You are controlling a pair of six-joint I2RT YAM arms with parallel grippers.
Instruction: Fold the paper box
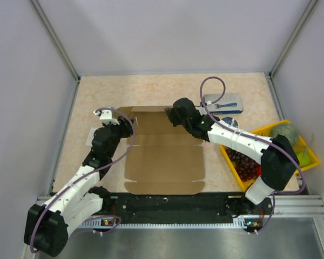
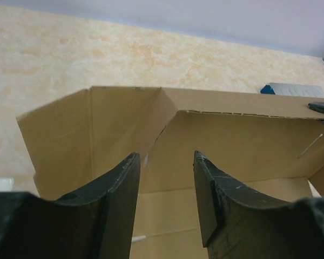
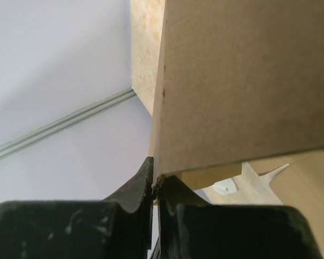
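Right wrist view: the right pincer [image 3: 153, 181] is pinched tight on the edge of a raised panel of the paper box [image 3: 243, 81]. The left pincer [image 2: 167, 159] stands fairly wide with nothing between its fingers. It faces the box's lifted far-left corner flap, and whether it touches the cardboard cannot be told.

The box lies mid-tabletop between the two arms. Its base sheet is flat, its far panel is tilted up, and its near edge is close to the black rail [image 1: 178, 205].

The tabletop [image 1: 151, 89] is mottled beige and is closed in by pale grey walls [image 1: 178, 32] on the left, far and right sides. Bare surface runs from the box to the far wall, and a narrower strip runs along its left. On the right a yellow basket [image 1: 313, 156] of fruit sits near the box, and a blue-and-white package [image 1: 224, 102] lies just beyond the right arm.
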